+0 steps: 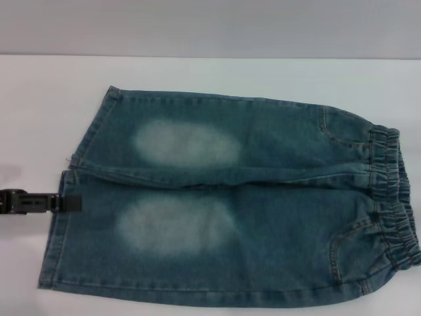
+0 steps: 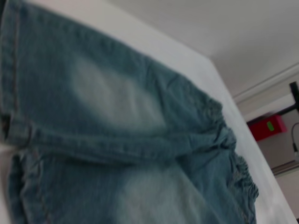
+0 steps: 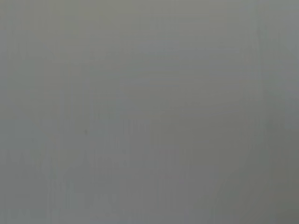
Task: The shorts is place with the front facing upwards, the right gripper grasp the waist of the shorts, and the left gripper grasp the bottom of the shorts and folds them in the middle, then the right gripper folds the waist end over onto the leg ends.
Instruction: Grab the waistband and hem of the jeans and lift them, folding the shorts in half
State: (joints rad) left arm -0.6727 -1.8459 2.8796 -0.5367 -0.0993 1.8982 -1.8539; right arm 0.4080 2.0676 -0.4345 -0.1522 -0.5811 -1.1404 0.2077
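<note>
The blue denim shorts (image 1: 217, 197) lie spread flat on the white table (image 1: 39, 99), front up, with a pale faded patch on each thigh. The ruched waist (image 1: 391, 197) is at the right. The bottom of the shorts (image 1: 59, 243), two straight leg hems, is at the left. My left gripper (image 1: 71, 202) reaches in low from the left edge, its black tip at the near leg's hem close to the gap between the legs. The left wrist view shows the shorts (image 2: 117, 116) close up, with the hem (image 2: 14, 128) nearest and the waist (image 2: 233, 158) farther off. The right gripper is out of view.
Bare white tabletop runs behind the shorts and to their left. In the left wrist view a red box (image 2: 267, 126) stands beyond the table's far end by a wall. The right wrist view shows only a plain grey surface.
</note>
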